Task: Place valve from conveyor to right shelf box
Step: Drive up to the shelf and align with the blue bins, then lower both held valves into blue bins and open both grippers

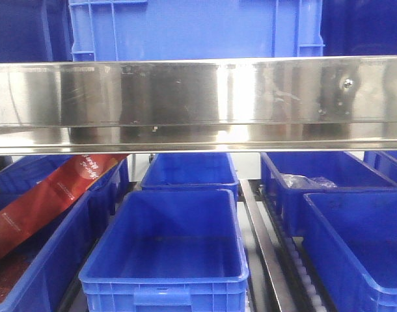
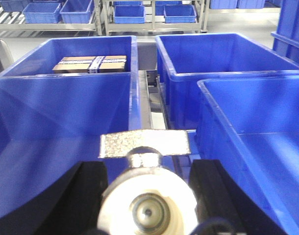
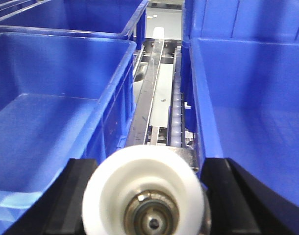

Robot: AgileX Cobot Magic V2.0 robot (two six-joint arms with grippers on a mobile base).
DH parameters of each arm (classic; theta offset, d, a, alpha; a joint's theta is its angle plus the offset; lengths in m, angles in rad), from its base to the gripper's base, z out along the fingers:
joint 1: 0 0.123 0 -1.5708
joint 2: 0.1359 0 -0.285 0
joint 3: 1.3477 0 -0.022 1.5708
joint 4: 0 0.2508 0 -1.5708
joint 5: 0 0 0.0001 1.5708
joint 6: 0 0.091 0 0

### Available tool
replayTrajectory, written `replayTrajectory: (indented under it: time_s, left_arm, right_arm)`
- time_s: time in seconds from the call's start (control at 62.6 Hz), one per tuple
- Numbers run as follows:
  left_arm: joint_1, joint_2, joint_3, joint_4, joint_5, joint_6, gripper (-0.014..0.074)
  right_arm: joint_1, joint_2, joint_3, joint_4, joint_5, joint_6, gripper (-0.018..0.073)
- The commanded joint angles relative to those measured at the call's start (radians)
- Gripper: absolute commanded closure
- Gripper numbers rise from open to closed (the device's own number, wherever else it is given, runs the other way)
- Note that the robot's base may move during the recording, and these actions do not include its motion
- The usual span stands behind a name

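Note:
In the left wrist view a nickel valve [image 2: 147,208] shows its white end and a flat metal handle on top. My left gripper [image 2: 149,200] is shut on it, black fingers [image 2: 88,196] against both sides, above the gap between blue boxes. A second valve [image 3: 147,193] fills the bottom of the right wrist view, white cap towards the camera. My right gripper [image 3: 149,196] is shut on it, over the roller rail [image 3: 176,112] between two boxes. The right shelf box [image 3: 252,112] lies just right of it and shows bare. The conveyor is out of view, and neither gripper shows in the front view.
A steel shelf beam [image 1: 198,104] spans the front view above rows of blue boxes [image 1: 169,247]. A red packet [image 1: 49,195] leans in the left box and a clear bag [image 1: 309,182] lies in the back right one. A cardboard carton [image 2: 89,64] sits in a far left box.

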Motion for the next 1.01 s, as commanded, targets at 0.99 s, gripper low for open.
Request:
replayTrajectory:
  time_s: [0.99]
  left_arm:
    - [0.0, -0.011, -0.013, -0.009, -0.057, -0.008, 0.0708]
  right_arm:
    - [-0.001, -0.017, -0.019, -0.004, -0.085, -0.009, 0.0713]
